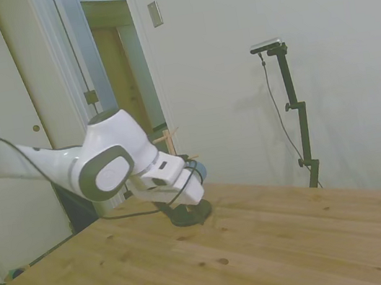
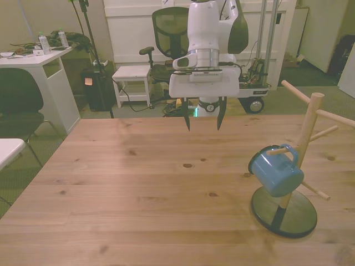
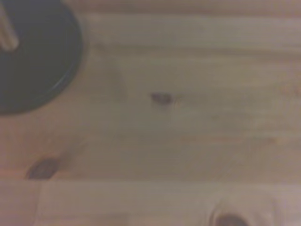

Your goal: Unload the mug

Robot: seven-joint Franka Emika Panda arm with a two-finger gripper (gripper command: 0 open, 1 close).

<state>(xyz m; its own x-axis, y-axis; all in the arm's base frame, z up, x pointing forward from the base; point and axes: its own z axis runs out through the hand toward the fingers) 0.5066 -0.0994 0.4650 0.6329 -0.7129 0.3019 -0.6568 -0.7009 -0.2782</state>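
The jaws stood apart with nothing between them, the two dark fingers of the white Franka arm's two-finger gripper [image 2: 202, 121] pointing down above the pale wooden table [image 2: 138, 194] without touching it. Nearest the front camera I saw the wooden peg stand with a dark round base [image 2: 284, 213], set close to the near edge at the front view's right. The small light-blue cylindrical mug with a dark rim [image 2: 275, 173] hung by its handle on one of the stand's lower pegs, tilted, its open mouth turned toward the front view's left and its body just above the base. The gripper was well apart from the mug, farther back over the table and toward the front view's left of it. In the side view the arm's wrist covered most of the stand, and I could make out only a sliver of blue beside it. The blurred wrist view showed me bare planks with knots and an edge of the dark base [image 3: 33, 56].
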